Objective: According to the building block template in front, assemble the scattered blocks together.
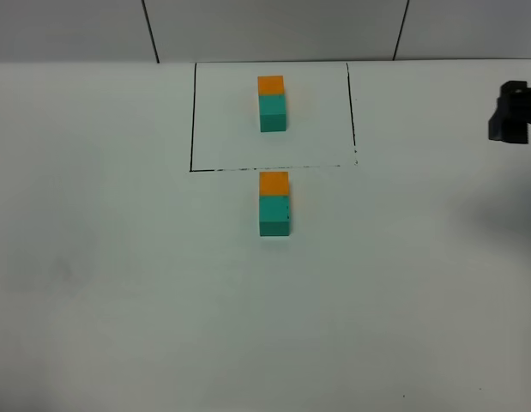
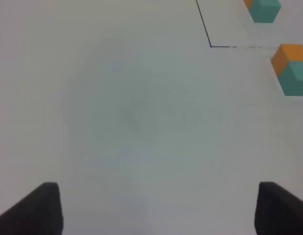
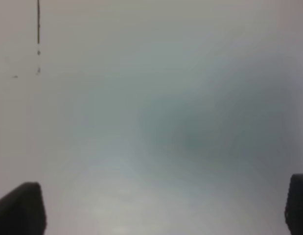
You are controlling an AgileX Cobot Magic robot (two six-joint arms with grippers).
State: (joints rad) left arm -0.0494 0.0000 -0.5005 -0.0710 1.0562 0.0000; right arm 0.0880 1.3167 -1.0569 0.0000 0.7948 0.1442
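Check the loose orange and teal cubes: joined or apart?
Joined: orange cube and teal cube sit flush with no gap, outside the black frame.

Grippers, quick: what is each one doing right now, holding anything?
Left gripper: open, holding nothing, over bare table.
Right gripper: open wide, holding nothing, over bare table.

Left wrist cam is mostly just white table (image 2: 131, 112). The left gripper (image 2: 158, 210) has its two dark fingers (image 2: 36, 210) poking in from the near edge, spread wide apart with nothing between them but bare tabletop. Off in the far corner there's the orange cube (image 2: 288, 56) and the teal cube (image 2: 298, 78) stuck together, sitting just outside the thin black line (image 2: 206, 29). Inside that line you can see a bit of the template (image 2: 264, 10), mostly its teal end, cut off by the frame edge
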